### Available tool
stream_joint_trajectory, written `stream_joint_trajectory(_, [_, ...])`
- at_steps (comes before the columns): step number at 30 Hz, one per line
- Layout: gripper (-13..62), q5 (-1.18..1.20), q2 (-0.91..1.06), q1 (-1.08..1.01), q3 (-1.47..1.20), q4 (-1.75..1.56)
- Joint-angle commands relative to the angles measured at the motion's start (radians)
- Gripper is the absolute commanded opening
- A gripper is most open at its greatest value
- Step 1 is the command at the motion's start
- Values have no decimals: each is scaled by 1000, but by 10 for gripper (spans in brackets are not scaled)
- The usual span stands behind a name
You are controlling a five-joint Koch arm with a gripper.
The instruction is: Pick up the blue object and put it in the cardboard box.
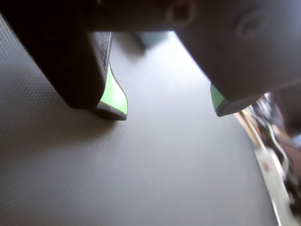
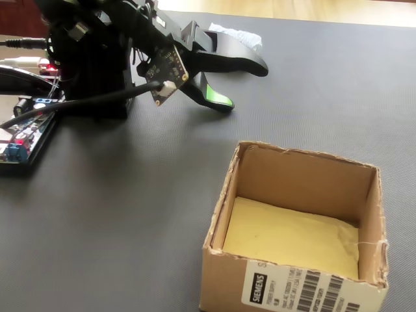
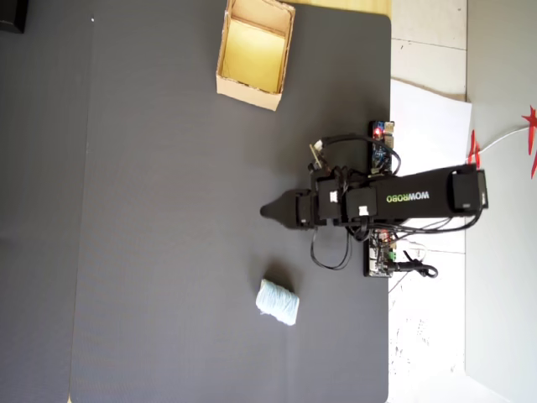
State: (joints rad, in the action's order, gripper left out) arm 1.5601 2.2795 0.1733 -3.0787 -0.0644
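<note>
In the overhead view the pale blue object (image 3: 278, 301) lies on the dark mat, well off to one side of my gripper (image 3: 268, 210). The fixed view shows only part of the blue object (image 2: 242, 37), behind the gripper (image 2: 246, 86). The jaws stand wide apart just above the mat with nothing between them. In the wrist view the gripper (image 1: 167, 110) shows its green pads (image 1: 114, 96) and only bare mat between them. The cardboard box (image 3: 249, 92) sits at the far side of the mat from the blue object. It is near the camera in the fixed view (image 2: 292, 172), with a yellowish floor.
The arm's black base (image 2: 91, 71) and circuit boards with cables (image 2: 19, 140) stand at the mat's edge, seen as boards (image 3: 382, 143) in the overhead view. The dark mat (image 3: 168, 210) stretches wide around the gripper. White floor lies beyond its right edge.
</note>
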Motion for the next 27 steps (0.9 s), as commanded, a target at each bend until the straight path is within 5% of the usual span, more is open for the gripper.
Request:
stream_joint_trajectory(1, [346, 74, 86, 61, -38, 55])
stream_joint_trajectory(17, [346, 78, 86, 508, -15, -6])
stream_joint_trajectory(27, [335, 101, 52, 578, 173, 104])
